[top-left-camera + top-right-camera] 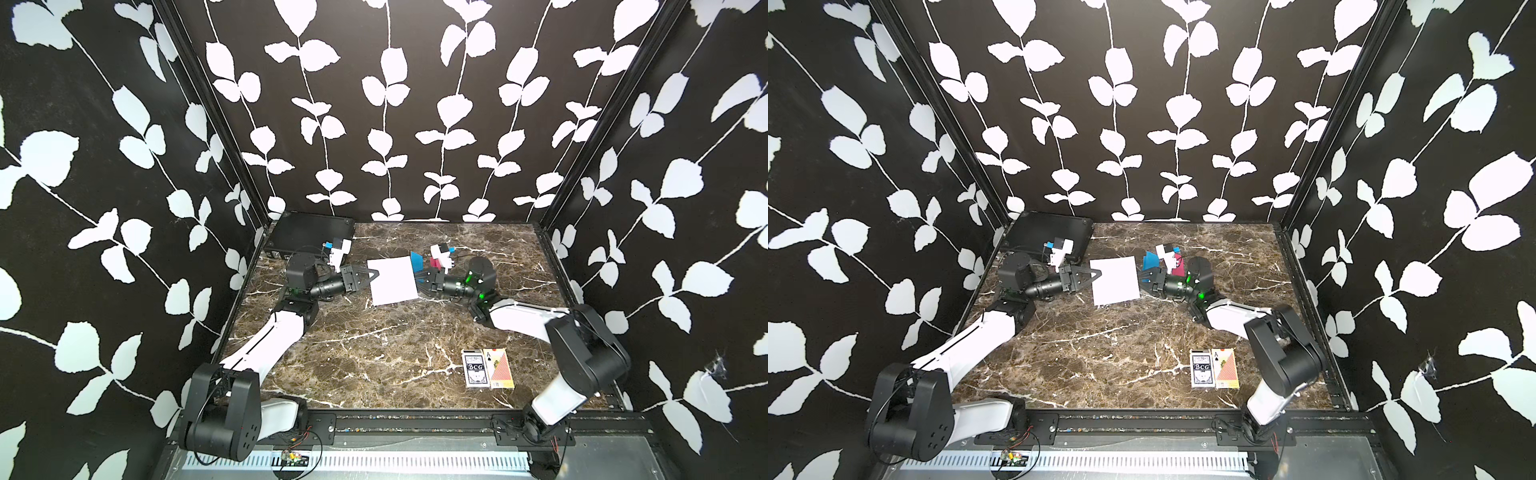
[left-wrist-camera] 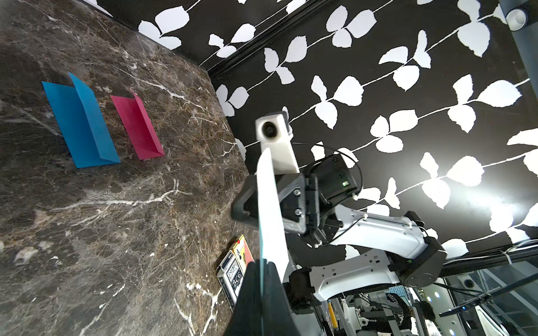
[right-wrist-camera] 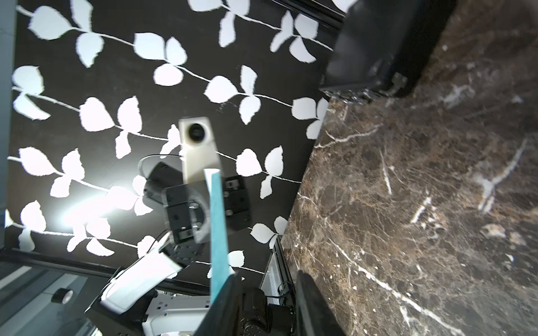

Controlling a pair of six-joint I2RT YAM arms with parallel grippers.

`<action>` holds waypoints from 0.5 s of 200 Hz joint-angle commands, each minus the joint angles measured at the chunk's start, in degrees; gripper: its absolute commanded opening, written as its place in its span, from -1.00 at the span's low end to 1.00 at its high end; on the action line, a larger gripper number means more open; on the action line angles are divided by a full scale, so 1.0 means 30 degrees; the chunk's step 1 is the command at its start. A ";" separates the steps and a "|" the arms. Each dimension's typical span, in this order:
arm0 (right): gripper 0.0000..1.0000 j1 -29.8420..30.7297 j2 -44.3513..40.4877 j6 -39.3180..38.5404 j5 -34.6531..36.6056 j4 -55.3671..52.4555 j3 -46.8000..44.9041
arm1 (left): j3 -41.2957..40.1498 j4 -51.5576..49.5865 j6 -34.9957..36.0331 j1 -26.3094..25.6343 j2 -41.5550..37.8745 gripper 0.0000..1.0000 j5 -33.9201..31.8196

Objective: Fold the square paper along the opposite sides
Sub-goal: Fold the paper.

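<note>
Above the marble tabletop (image 1: 374,353) the square paper (image 1: 392,280) hangs flat. My left claw (image 1: 375,274) is clamped on one edge, and my right claw (image 1: 420,279) stands apart around the opposite edge. No crease yet; the whole fold is left.

Looked like a robot lab booth tbh: leaf-print walls (image 1: 395,124) boxed in a marble table (image 1: 374,340), left arm (image 1: 266,345) and right arm (image 1: 519,316) were bolted to a rail (image 1: 415,424), loose wires (image 1: 307,440) out front.

Three papers (image 1: 392,280), two decks (image 1: 476,368) (one case (image 1: 309,232))
</note>
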 commanded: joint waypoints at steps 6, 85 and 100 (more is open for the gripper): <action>-0.25 0.0071 -0.1860 -0.0844 0.0324 -0.0226 -0.0712 | 0.0138 -0.0206 0.0715 -0.0055 -0.0670 -1.00 0.0177; 0.29 0.2807 -0.1164 -0.2750 0.0940 -0.2134 0.0884 | 0.0098 0.0110 0.0431 -0.0052 -0.0757 -1.00 0.0203; 0.29 0.2679 -0.0933 -0.2517 0.0679 -0.1714 0.0891 | 0.0112 0.0102 0.0460 -0.0057 -0.0742 -1.00 0.0262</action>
